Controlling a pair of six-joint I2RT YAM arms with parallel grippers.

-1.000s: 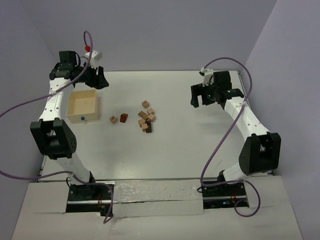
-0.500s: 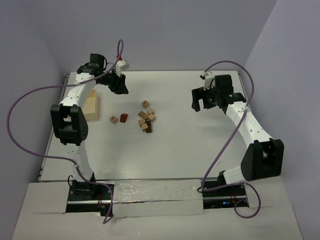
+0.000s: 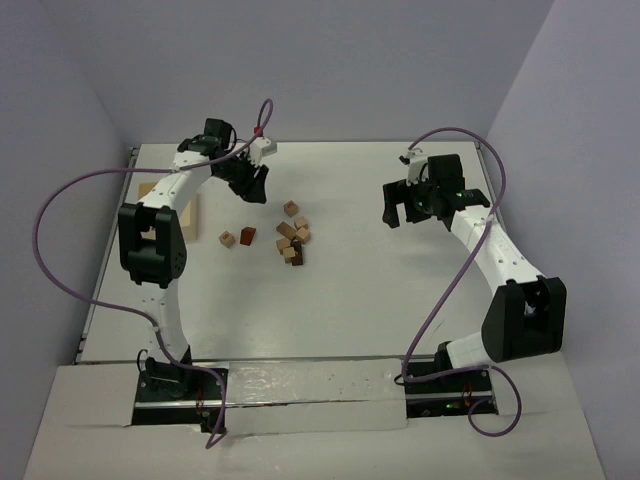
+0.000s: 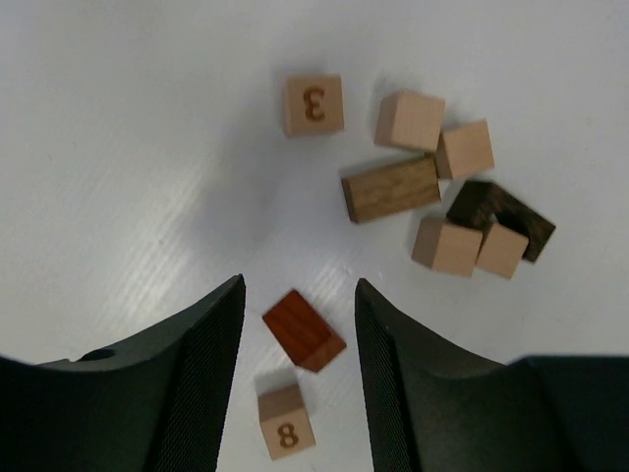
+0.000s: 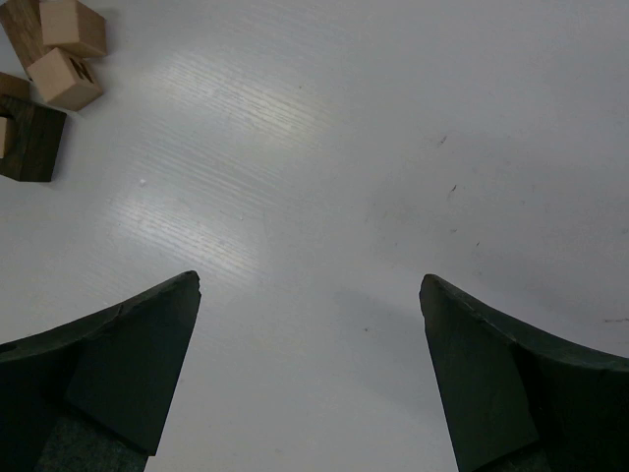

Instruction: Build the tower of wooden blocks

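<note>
The wooden blocks lie loose on the white table (image 3: 350, 290), none stacked. In the left wrist view a red-brown block (image 4: 303, 329) and a pale cube marked 8 (image 4: 285, 423) lie below and between my open left gripper's (image 4: 300, 285) fingers. A cube marked 3 (image 4: 314, 103), a brown long block (image 4: 391, 189), a dark arch piece (image 4: 501, 218) and several pale cubes (image 4: 409, 119) lie beyond. From above, the left gripper (image 3: 254, 190) hovers just behind the red-brown block (image 3: 247, 235). My right gripper (image 3: 398, 212) is open and empty, well right of the block cluster (image 3: 292, 240).
A shallow pale wooden tray (image 3: 188, 218) stands at the left, mostly hidden behind the left arm. The right wrist view shows bare table under the open gripper (image 5: 310, 283), with two pale cubes (image 5: 64, 79) and a dark piece (image 5: 29, 138) at its top left corner.
My left arm has swung right, from above the tray to above the blocks near the red-brown one. The right arm has barely moved.
</note>
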